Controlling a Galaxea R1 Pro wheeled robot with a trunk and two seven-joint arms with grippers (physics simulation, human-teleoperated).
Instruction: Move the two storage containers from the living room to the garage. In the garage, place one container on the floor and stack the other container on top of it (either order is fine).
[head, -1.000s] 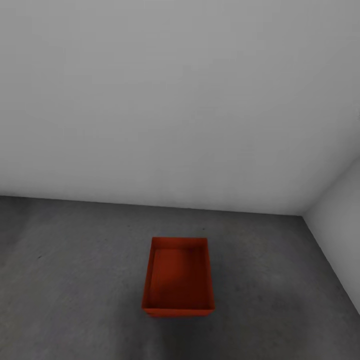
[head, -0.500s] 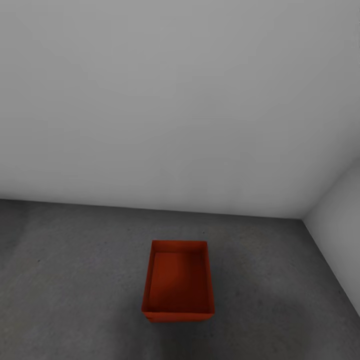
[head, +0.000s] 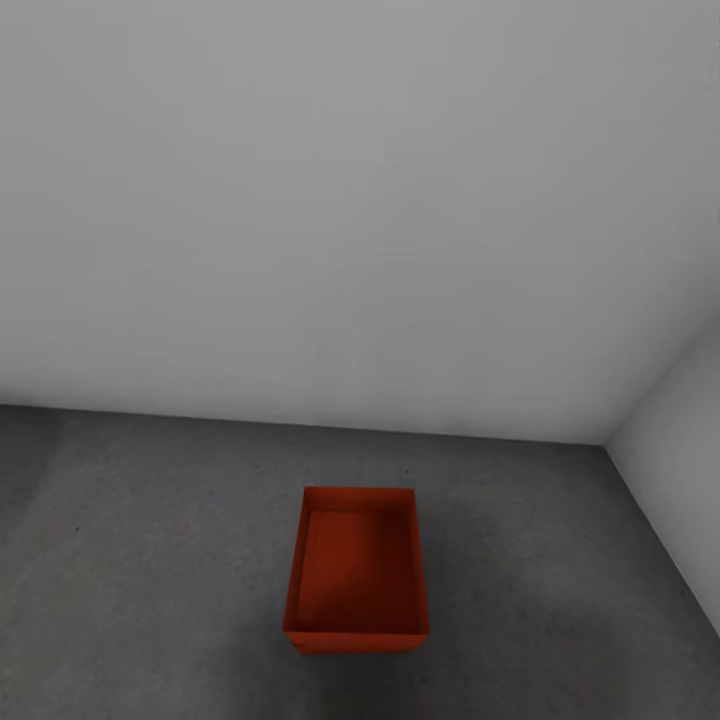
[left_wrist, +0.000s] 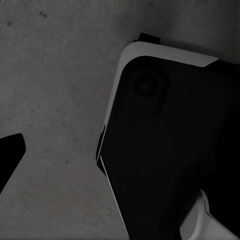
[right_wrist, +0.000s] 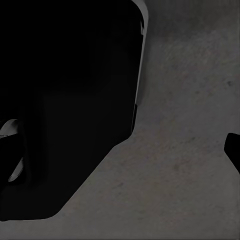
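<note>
Left hand (left_wrist: 7, 160): on my left wrist cam I get just one dark fingertip at the frame edge over the grey floor (left_wrist: 55, 100), so can't tell if it's open or closed. Nothing visibly in it. Next to it a big black body w/ a white rim (left_wrist: 165, 150), part of the robot, hangs over the same concrete.

Right hand (right_wrist: 234, 150): on the right wrist cam, two dark tips wide apart, one at each side edge, so it's open. A large black shape w/ a pale edge (right_wrist: 70, 100) covers much of that view, rough speckled concrete beside it.

Head cam: one orange-red bin (head: 357, 570) sits upright on the floor (head: 150, 560), open top facing up, inside looks bare. A thin lip of the same colour (head: 300, 648) peeks out under its near left corner; can't tell if that's a 2nd bin beneath. It sits well apart from the plain white back wall (head: 350, 200) and from the white side wall (head: 680, 460) on the right; those two meet in a corner at right rear.
</note>
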